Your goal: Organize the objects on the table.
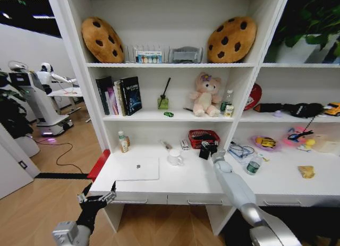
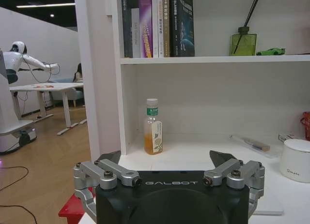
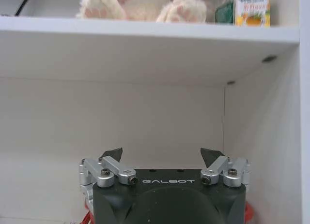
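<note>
White shelving rises behind the long white bench (image 1: 175, 185), whose front edge carries a row of shallow drawers.

Left to right:

My left pincer (image 1: 98, 197) hovers off the bench's front left corner, just outside the edge, at about drawer height. Its fingers (image 2: 111, 158) are spread wide and hold nothing.

A clear bottle (image 1: 123, 142) with a green label and orange contents stands upright at the back left of the bench, close to the shelf upright; the left wrist view shows it ahead of the pincer (image 2: 153, 127).

A silver laptop (image 1: 137, 169), lid closed, lies flat on the left half of the bench, near the front.

A pen (image 1: 166, 145) lies against the back wall, between the bottle and the white mug (image 1: 174, 158); the mug stands upright just right of the laptop.

A red mesh basket (image 1: 203, 137) sits at the back, right of the mug.

My right pincer (image 1: 207, 149) reaches over the bench right in front of the basket. Its fingers (image 3: 112, 153) are wide apart and empty, and the right wrist view shows red mesh at its base.

A second clear bottle (image 1: 254, 165), with a green label, stands on the right half of the bench.
</note>
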You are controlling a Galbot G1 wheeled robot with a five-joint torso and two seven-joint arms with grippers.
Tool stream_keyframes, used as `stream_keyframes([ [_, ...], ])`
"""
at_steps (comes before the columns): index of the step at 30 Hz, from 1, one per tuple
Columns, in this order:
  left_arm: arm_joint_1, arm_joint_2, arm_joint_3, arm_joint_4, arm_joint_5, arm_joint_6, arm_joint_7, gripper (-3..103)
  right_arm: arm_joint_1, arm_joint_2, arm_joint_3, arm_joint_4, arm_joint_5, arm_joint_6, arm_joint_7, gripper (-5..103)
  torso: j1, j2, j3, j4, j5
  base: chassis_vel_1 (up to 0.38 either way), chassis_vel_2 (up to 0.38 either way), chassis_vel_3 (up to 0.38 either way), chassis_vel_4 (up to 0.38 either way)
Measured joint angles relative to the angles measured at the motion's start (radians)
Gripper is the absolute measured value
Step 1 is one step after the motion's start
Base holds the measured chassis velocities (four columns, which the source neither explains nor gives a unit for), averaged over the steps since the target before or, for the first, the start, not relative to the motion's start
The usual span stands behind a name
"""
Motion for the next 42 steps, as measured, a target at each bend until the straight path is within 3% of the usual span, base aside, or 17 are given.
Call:
stream_keyframes([
  [1, 0.000, 0.000, 0.000, 0.000, 0.000, 0.000, 0.000, 100, -0.013, -0.021, 0.003, 0.028, 0.002, 0.001, 0.002, 94, 0.000, 0.000, 0.000, 0.0000, -0.0001, 0.000, 0.000, 0.000, 0.000],
  [3, 0.000, 0.000, 0.000, 0.000, 0.000, 0.000, 0.000, 100, -0.026, -0.037, 0.005, 0.051, 0.013, -0.006, 0.003, 94, 0.000, 0.000, 0.000, -0.0002, -0.0002, 0.000, 0.000, 0.000, 0.000],
  [4, 0.000, 0.000, 0.000, 0.000, 0.000, 0.000, 0.000, 100, -0.052, -0.066, 0.005, 0.099, 0.053, -0.040, 0.010, 99, 0.000, 0.000, 0.000, 0.0001, 0.0002, 0.000, 0.000, 0.000, 0.000],
  [6, 0.000, 0.000, 0.000, 0.000, 0.000, 0.000, 0.000, 100, -0.117, -0.121, 0.004, 0.233, 0.152, -0.155, 0.058, 100, 0.000, 0.000, 0.000, 0.0000, 0.0002, 0.000, 0.000, 0.000, 0.000],
  [7, 0.000, 0.000, 0.000, 0.000, 0.000, 0.000, 0.000, 100, -0.117, -0.121, 0.004, 0.233, 0.152, -0.155, 0.058, 100, 0.000, 0.000, 0.000, 0.0000, 0.0002, 0.000, 0.000, 0.000, 0.000],
  [10, 0.000, 0.000, 0.000, 0.000, 0.000, 0.000, 0.000, 100, -0.318, -0.229, 0.063, 0.535, 0.367, -0.466, 0.156, 100, 0.000, 0.000, 0.000, -0.0005, 0.0004, 0.000, 0.000, 0.000, 0.000],
  [11, 0.000, 0.000, 0.000, 0.000, 0.000, 0.000, 0.000, 100, -0.318, -0.229, 0.063, 0.535, 0.367, -0.466, 0.156, 100, 0.000, 0.000, 0.000, -0.0005, 0.0004, 0.000, 0.000, 0.000, 0.000],
  [12, 0.000, 0.000, 0.000, 0.000, 0.000, 0.000, 0.000, 100, -0.397, -0.264, 0.115, 0.631, 0.432, -0.561, 0.174, 100, 0.000, 0.000, 0.000, -0.0007, 0.0007, 0.000, 0.000, 0.000, 0.000],
  [13, 0.000, 0.000, 0.000, 0.000, 0.000, 0.000, 0.000, 100, -0.397, -0.264, 0.115, 0.631, 0.432, -0.561, 0.174, 100, 0.000, 0.000, 0.000, -0.0007, 0.0007, 0.000, 0.000, 0.000, 0.000],
  [14, 0.000, 0.000, 0.000, 0.000, 0.000, 0.000, 0.000, 100, -0.467, -0.293, 0.177, 0.704, 0.477, -0.636, 0.173, 100, 0.000, 0.000, 0.000, -0.0008, -0.0004, 0.000, 0.000, 0.000, 0.000],
  [16, 0.000, 0.000, 0.000, 0.000, 0.000, 0.000, 0.000, 100, -0.553, -0.321, 0.255, 0.758, 0.505, -0.710, 0.139, 100, 0.000, 0.000, 0.000, -0.0005, -0.0001, 0.000, 0.000, 0.000, 0.000],
  [17, 0.000, 0.000, 0.000, 0.000, 0.000, 0.000, 0.000, 100, -0.553, -0.321, 0.255, 0.758, 0.505, -0.710, 0.139, 100, 0.000, 0.000, 0.000, -0.0005, -0.0001, 0.000, 0.000, 0.000, 0.000],
  [20, 0.000, 0.000, 0.000, 0.000, 0.000, 0.000, 0.000, 100, -0.621, -0.358, 0.326, 0.712, 0.454, -0.755, 0.031, 100, 0.000, 0.000, 0.000, -0.0002, -0.0003, 0.000, 0.000, 0.000, 0.000],
  [21, 0.000, 0.000, 0.000, 0.000, 0.000, 0.000, 0.000, 100, -0.621, -0.358, 0.326, 0.712, 0.454, -0.755, 0.031, 100, 0.000, 0.000, 0.000, -0.0002, -0.0003, 0.000, 0.000, 0.000, 0.000],
  [24, 0.000, 0.000, 0.000, 0.000, 0.000, 0.000, 0.000, 100, -0.583, -0.371, 0.313, 0.603, 0.380, -0.749, -0.105, 100, 0.000, 0.000, 0.000, -0.0003, 0.0002, 0.000, 0.000, 0.000, 0.000],
  [27, 0.000, 0.000, 0.000, 0.000, 0.000, 0.000, 0.000, 100, -0.536, -0.365, 0.286, 0.532, 0.318, -0.728, -0.149, 100, 0.000, 0.000, 0.000, 0.0001, 0.0000, 0.000, 0.000, 0.000, 0.000],
  [42, 0.000, 0.000, 0.000, 0.000, 0.000, 0.000, 0.000, 100, -0.352, -0.303, 0.159, 0.276, 0.197, -0.678, -0.231, 100, 0.000, 0.000, 0.000, -0.0002, -0.0001, 0.000, 0.000, 0.000, 0.000],
])
